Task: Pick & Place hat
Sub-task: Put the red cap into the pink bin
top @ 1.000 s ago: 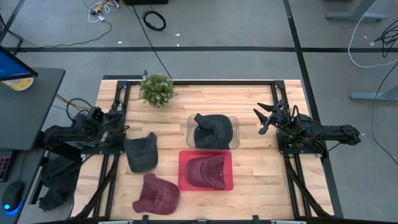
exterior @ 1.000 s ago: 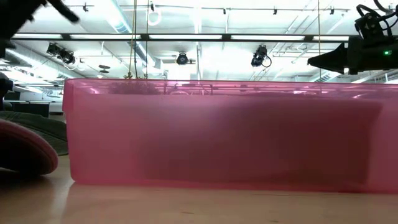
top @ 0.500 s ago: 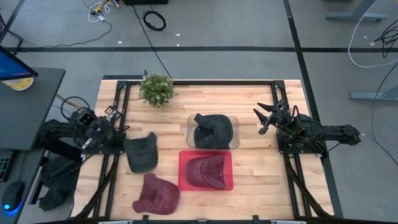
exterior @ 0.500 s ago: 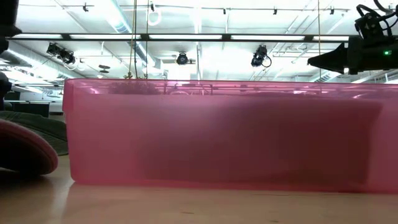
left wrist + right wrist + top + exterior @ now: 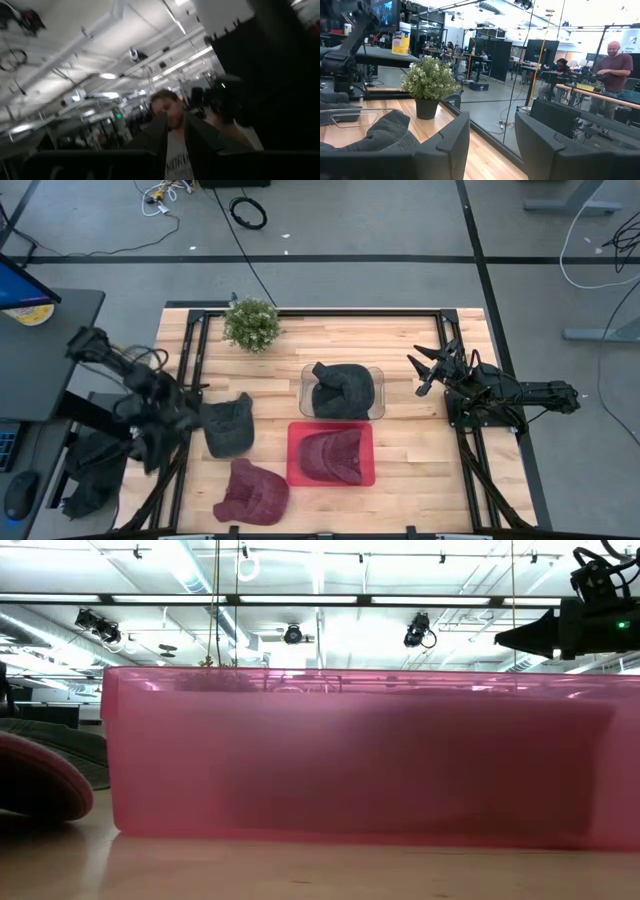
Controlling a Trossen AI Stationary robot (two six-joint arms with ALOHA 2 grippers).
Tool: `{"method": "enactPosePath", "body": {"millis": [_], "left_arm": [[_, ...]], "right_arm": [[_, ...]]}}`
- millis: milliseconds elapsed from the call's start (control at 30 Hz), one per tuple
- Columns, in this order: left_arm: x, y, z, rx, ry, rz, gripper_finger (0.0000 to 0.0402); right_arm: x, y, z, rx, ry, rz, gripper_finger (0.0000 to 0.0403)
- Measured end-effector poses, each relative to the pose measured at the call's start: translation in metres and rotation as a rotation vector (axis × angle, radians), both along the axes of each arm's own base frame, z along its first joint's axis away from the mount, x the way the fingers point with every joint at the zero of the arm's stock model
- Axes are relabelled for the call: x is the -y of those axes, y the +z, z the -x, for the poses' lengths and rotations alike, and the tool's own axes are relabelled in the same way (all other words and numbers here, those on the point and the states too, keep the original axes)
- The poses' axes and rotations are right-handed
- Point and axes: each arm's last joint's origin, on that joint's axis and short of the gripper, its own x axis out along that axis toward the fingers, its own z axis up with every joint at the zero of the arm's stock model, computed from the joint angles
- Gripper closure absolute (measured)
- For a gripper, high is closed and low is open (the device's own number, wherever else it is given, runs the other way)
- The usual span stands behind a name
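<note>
Spanning grey floor (image 5: 380,220), wooden table (image 5: 410,450)

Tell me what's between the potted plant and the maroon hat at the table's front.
In the high view, the dark grey hat lies on the table between the potted plant and the maroon hat.

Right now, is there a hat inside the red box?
Yes, in the high view a dark red hat lies inside the red box, near the front of the table.
</note>
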Motion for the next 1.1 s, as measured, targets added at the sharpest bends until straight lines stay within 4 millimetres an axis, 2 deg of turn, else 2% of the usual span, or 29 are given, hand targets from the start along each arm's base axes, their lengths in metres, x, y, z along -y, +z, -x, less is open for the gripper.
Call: {"method": "enactPosePath", "body": {"millis": [100,267,400,567,667,833,1100], "left_arm": [[0.027,0.009,-0.017,-0.073,0.029,-0.134,0.0335],[0.066,0.017,-0.037,-0.234,0.237,-0.385,0.0335],[0.097,0.012,-0.047,-0.38,0.474,-0.551,0.0335],[0.129,-0.001,-0.061,-0.539,0.794,-0.676,0.0335],[0.144,-0.003,-0.069,-0.648,0.911,-0.687,0.0335],[0.164,0.001,-0.085,-0.874,0.992,-0.58,0.0335],[0.188,-0.02,-0.113,-1.205,1.107,-0.539,0.0335]], "right_arm": [[0.0,0.0,0.0,0.0,0.0,0.0,0.0243],[0.0,0.0,0.0,0.0,0.0,0.0,0.0243],[0.0,0.0,0.0,0.0,0.0,0.0,0.0243],[0.0,0.0,0.0,0.0,0.0,0.0,0.0243],[0.0,0.0,0.0,0.0,0.0,0.0,0.0243],[0.0,0.0,0.0,0.0,0.0,0.0,0.0243],[0.0,0.0,0.0,0.0,0.0,0.0,0.0243]]}}
